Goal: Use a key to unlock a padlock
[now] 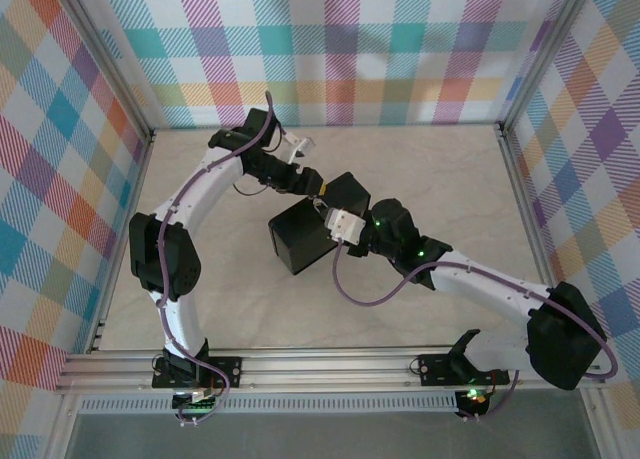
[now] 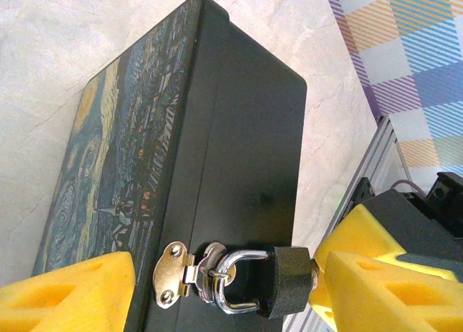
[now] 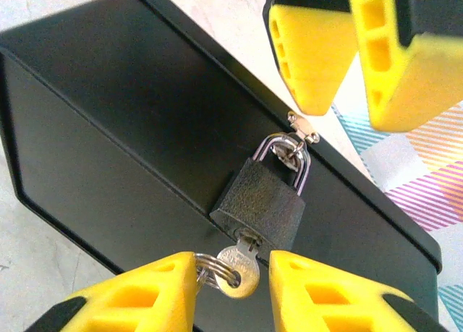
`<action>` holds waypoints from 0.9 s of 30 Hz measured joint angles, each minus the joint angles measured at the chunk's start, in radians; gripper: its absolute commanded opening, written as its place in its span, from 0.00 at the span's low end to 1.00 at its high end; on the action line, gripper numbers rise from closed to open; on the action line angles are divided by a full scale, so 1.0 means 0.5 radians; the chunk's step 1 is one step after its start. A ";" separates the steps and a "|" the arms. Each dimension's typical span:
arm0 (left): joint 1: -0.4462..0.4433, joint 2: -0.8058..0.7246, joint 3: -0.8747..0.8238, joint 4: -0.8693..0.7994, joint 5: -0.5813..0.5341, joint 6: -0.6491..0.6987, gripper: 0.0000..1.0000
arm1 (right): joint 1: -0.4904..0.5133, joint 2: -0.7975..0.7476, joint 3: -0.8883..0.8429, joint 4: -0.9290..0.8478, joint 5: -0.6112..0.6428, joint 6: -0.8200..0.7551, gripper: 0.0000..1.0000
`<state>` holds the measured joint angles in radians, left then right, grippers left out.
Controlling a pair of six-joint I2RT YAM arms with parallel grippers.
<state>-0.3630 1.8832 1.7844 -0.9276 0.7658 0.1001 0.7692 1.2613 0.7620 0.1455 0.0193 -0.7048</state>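
Note:
The padlock (image 3: pixel 260 202) has a dark body and a silvery shackle, and it hangs shut through the hasp (image 3: pixel 302 126) on the front of the dark box (image 3: pixel 130 115). The key (image 3: pixel 242 270) sits in its keyhole, with a ring on its head. My right gripper (image 3: pixel 231 296) is open, and its yellow fingers stand either side of the key's head. The left finger touches the ring and the right one is a small gap off. My left gripper (image 2: pixel 228 292) is open wide around the padlock (image 2: pixel 293 281) and hasp (image 2: pixel 173 274), touching neither.
The box (image 1: pixel 310 234) with its Starry Night lid (image 2: pixel 116 173) lies mid-table between both arms. Plaid walls close off the left, back and right sides. An aluminium rail (image 1: pixel 320 369) runs along the near edge. Purple cables trail along both arms.

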 measured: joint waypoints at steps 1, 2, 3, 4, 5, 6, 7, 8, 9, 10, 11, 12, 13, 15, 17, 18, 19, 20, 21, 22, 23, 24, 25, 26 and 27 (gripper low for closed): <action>0.000 0.000 0.000 0.000 0.001 0.000 0.69 | 0.000 0.011 -0.001 0.008 0.000 -0.008 0.30; 0.000 0.000 0.000 0.000 0.001 0.000 0.69 | 0.000 0.017 -0.001 0.013 -0.001 -0.018 0.30; 0.000 -0.001 0.000 0.000 0.000 0.000 0.69 | 0.000 0.026 -0.002 0.024 -0.001 -0.031 0.30; 0.001 -0.001 0.000 0.000 0.000 0.000 0.69 | 0.000 0.031 -0.004 0.032 0.000 -0.037 0.30; 0.001 -0.002 0.000 0.000 0.001 0.001 0.69 | 0.000 0.034 -0.007 0.042 0.001 -0.044 0.30; 0.001 -0.002 0.000 0.000 0.001 0.001 0.69 | 0.000 0.035 -0.011 0.053 0.002 -0.052 0.29; 0.002 -0.003 0.000 0.000 0.001 0.001 0.69 | 0.000 0.037 -0.019 0.068 0.005 -0.063 0.28; 0.002 -0.003 0.000 0.000 0.001 0.001 0.69 | 0.000 0.038 -0.022 0.072 0.008 -0.072 0.27; 0.004 -0.003 0.000 0.000 0.001 0.001 0.69 | 0.000 0.042 -0.025 0.081 0.015 -0.076 0.26; 0.004 -0.003 0.000 0.000 0.002 0.001 0.68 | 0.000 0.047 -0.025 0.085 0.017 -0.082 0.25; 0.004 -0.003 0.000 -0.001 0.002 0.001 0.68 | 0.000 0.054 -0.025 0.095 0.023 -0.083 0.24; 0.004 -0.003 0.000 -0.001 0.002 0.001 0.68 | 0.000 0.062 -0.025 0.108 0.024 -0.085 0.22; 0.004 -0.003 0.000 -0.001 0.002 0.001 0.68 | 0.000 0.067 -0.025 0.116 0.030 -0.089 0.20; 0.004 -0.003 0.000 -0.001 0.002 0.002 0.68 | 0.000 0.068 -0.025 0.130 0.039 -0.086 0.17; 0.004 -0.003 0.000 -0.002 0.002 0.002 0.68 | 0.000 0.068 -0.028 0.147 0.048 -0.078 0.14; 0.004 -0.003 0.000 -0.002 0.002 0.002 0.68 | 0.000 0.068 -0.028 0.156 0.052 -0.070 0.13; 0.004 -0.003 0.000 -0.002 0.002 0.002 0.68 | 0.000 0.068 -0.028 0.167 0.053 -0.057 0.11; 0.004 -0.003 0.000 -0.002 0.002 0.002 0.67 | 0.000 0.068 -0.028 0.178 0.059 -0.034 0.10; 0.004 -0.003 0.000 -0.002 0.004 0.002 0.67 | 0.000 0.068 -0.028 0.188 0.063 -0.012 0.09; 0.004 -0.003 0.000 -0.002 0.005 0.002 0.67 | 0.000 0.068 -0.028 0.195 0.068 0.025 0.08; 0.004 -0.003 0.000 -0.002 0.005 0.002 0.67 | 0.000 0.068 -0.029 0.200 0.073 0.076 0.07; 0.006 -0.003 0.000 -0.001 0.005 0.002 0.67 | 0.000 0.067 -0.028 0.203 0.076 0.117 0.06; 0.008 -0.003 0.000 -0.001 0.008 0.002 0.67 | 0.000 0.068 -0.030 0.208 0.082 0.173 0.04; 0.010 -0.003 0.000 -0.001 0.008 0.002 0.67 | 0.000 0.068 -0.033 0.220 0.085 0.239 0.04; 0.011 -0.003 0.000 0.000 0.008 0.002 0.67 | 0.000 0.067 -0.043 0.242 0.091 0.291 0.03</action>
<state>-0.3573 1.8816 1.7844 -0.9276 0.7696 0.1009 0.7692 1.2949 0.7406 0.2665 0.0647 -0.5591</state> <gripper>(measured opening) 0.670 0.089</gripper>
